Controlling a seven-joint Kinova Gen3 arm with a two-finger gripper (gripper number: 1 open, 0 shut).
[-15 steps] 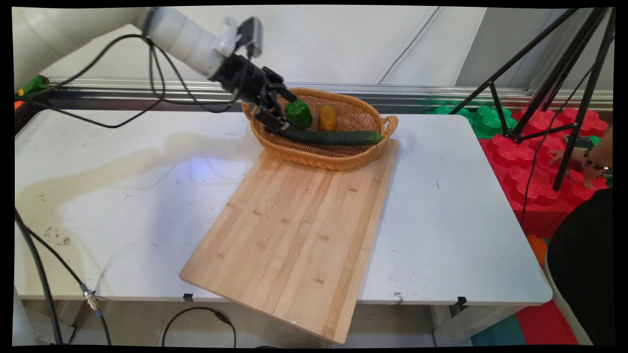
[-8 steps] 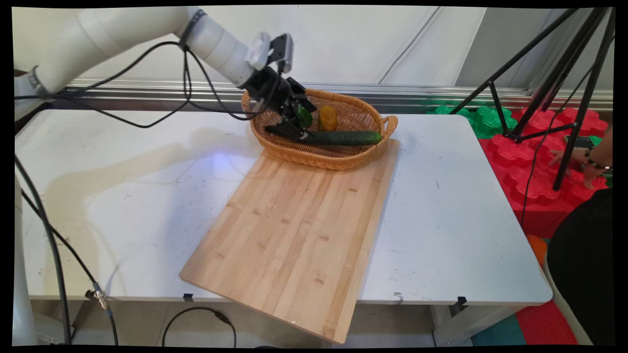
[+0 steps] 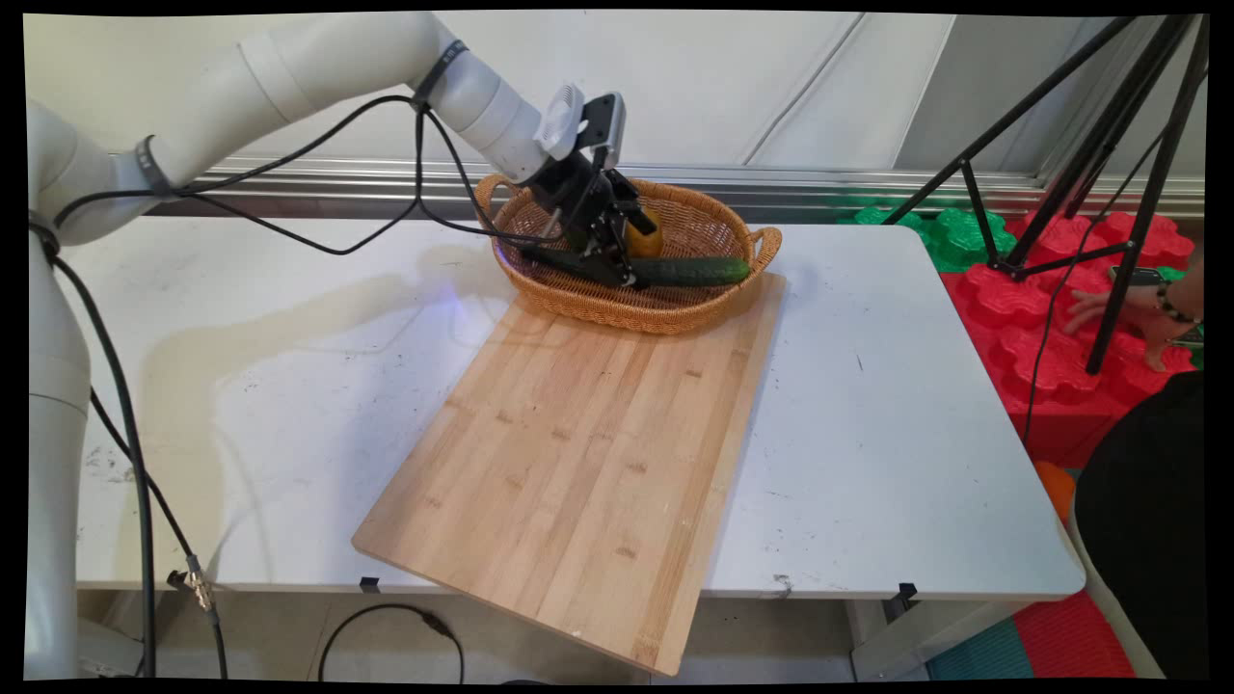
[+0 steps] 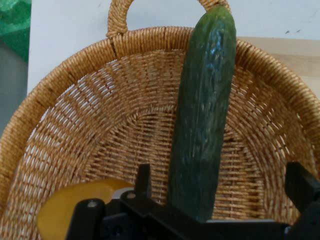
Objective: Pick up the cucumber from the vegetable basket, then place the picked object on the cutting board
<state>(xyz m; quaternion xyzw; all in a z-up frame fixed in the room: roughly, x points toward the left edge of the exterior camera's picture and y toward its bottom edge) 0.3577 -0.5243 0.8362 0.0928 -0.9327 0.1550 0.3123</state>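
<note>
My fingers (image 4: 295,187) stand spread wide inside the oval woven wicker basket (image 3: 718,304), straddling the long dark green cucumber (image 4: 202,120) lying there, a yellow rounded vegetable (image 4: 67,210) just beside them.

No readable text, label, brand, number or sign is showing in either view. Nothing legible is appearing on the white robot arm (image 3: 318,58), the oval woven wicker basket (image 3: 718,226), the long dark green cucumber (image 4: 202,115) lying inside that basket, or the pale wooden cutting board (image 3: 578,463) in front of it.
</note>
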